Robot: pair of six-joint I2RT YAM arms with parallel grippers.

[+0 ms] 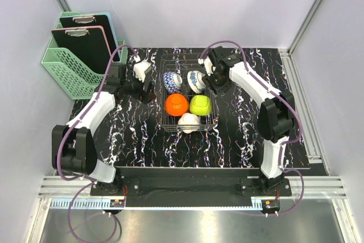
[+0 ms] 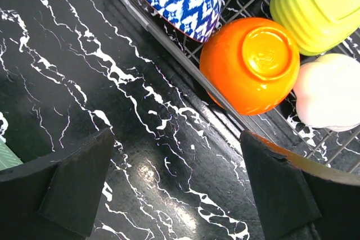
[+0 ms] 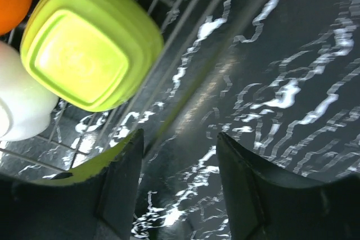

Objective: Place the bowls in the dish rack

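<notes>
Dish rack (image 2: 163,37) loaded: I see all five inside and read the task as done.
My right gripper (image 3: 179,155) stands part-open, empty, the lime green bowl (image 3: 84,43) up-left of its fingers. My left gripper (image 2: 177,167) gapes wide, empty, the orange bowl (image 2: 250,63) ahead-right. Both bowls sit base-up, mouths down. The rack's long axis seems to run away from me. Next, I'd keep both arms by the rack and close my right gripper.

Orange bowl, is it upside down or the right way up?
Upside down. The orange bowl's round foot ring faces up at the left wrist camera, and it sits inside the dish rack.
</notes>
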